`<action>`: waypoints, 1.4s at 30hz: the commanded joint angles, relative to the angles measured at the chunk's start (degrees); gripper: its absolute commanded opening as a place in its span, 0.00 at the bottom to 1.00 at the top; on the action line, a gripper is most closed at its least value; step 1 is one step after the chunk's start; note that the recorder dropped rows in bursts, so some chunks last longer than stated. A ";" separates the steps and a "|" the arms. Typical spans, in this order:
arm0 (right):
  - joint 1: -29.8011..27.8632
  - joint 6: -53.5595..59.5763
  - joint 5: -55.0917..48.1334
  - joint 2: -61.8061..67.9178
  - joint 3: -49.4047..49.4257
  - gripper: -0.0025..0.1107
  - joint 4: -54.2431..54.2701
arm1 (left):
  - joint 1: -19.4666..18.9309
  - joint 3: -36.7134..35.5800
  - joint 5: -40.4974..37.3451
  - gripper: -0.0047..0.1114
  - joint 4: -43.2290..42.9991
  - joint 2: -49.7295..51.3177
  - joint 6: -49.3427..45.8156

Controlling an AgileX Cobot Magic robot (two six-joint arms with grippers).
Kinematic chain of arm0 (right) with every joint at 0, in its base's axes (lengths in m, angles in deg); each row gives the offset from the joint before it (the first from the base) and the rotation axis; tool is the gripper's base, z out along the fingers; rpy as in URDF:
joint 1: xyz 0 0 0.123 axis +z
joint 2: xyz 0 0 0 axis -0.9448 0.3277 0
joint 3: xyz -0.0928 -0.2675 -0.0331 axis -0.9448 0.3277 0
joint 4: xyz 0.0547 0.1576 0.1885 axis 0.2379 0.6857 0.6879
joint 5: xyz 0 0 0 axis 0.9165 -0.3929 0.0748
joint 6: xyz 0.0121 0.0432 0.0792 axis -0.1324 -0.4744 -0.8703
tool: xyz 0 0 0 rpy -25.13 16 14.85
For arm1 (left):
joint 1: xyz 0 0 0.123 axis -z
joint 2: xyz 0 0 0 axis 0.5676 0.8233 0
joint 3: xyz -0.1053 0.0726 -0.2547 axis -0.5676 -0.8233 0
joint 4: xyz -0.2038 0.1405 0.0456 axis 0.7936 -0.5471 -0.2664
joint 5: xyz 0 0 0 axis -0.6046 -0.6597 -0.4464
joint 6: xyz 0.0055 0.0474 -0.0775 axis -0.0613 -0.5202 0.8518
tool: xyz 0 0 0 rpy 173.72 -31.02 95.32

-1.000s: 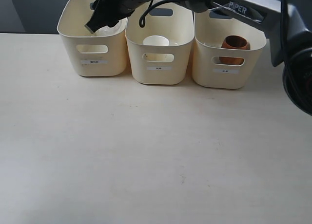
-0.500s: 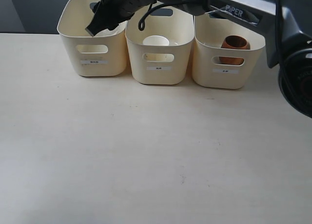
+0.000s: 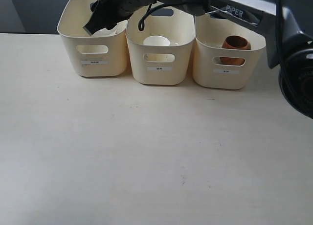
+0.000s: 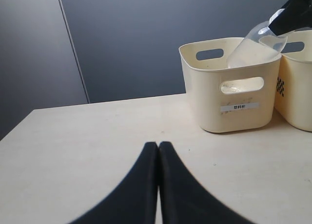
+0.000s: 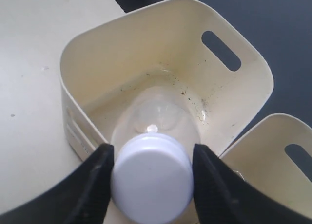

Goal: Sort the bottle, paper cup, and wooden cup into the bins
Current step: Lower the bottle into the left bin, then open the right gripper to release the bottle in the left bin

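Observation:
My right gripper reaches across to the left bin and is shut on the white cap of the clear bottle. The bottle hangs tilted with its body inside that bin. In the right wrist view the black fingers press both sides of the cap. The white paper cup stands in the middle bin. The reddish-brown wooden cup sits in the right bin. My left gripper is shut and holds nothing, low over the table in front of the left bin.
The three cream bins stand side by side along the table's back edge, against a dark wall. The right arm stretches over the middle and right bins. Pale tabletop spreads in front of the bins.
The right arm has shifted slightly over the bins, and its gripper stays over the left bin with the bottle in it. The cups have not moved.

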 commanded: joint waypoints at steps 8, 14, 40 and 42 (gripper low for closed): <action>-0.24 -0.20 1.81 -0.05 -0.32 0.56 1.00 | -0.03 -0.10 0.51 0.04 -0.20 -0.28 0.10; -0.24 -1.25 1.81 -0.05 -0.32 0.56 1.40 | -0.03 -0.10 0.51 0.04 -0.20 -0.28 0.10; 2.11 3.84 -15.43 -6.97 -0.32 0.02 2.75 | -0.03 -0.10 0.51 0.04 -0.20 -0.28 0.10; 2.98 3.84 -16.76 -7.55 -0.32 0.02 2.51 | -0.03 -0.10 0.51 0.04 -0.20 -0.28 0.10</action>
